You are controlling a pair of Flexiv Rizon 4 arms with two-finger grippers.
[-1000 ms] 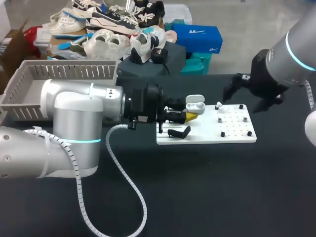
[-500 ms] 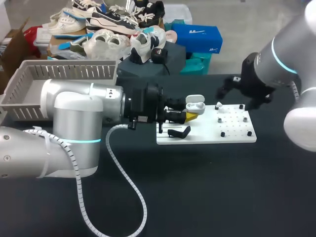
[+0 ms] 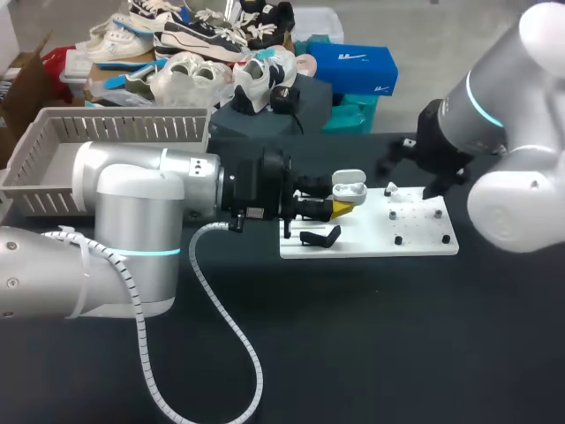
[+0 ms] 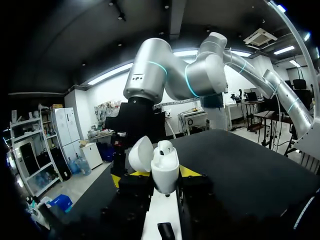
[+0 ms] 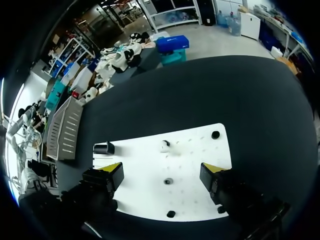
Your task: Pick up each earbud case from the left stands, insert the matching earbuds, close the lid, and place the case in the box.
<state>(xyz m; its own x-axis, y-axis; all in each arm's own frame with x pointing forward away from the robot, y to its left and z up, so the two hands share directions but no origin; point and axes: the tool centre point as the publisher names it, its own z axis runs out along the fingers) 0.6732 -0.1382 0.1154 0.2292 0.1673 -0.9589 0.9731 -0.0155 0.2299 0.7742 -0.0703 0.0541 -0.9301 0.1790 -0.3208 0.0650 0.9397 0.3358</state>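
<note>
The left fingers [image 3: 342,209] grip the open earbud case [image 3: 349,187] at the white board's [image 3: 371,240] 10 o'clock corner, while the right fingers [image 5: 112,171] gape over the earbud [image 5: 165,146] at the case's 3 o'clock, where an off-centre pinch could flick it away.

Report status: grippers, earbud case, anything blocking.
Left gripper shut on case, lid open. Right gripper open above white board, loose earbud on it. Nothing in the way.
</note>
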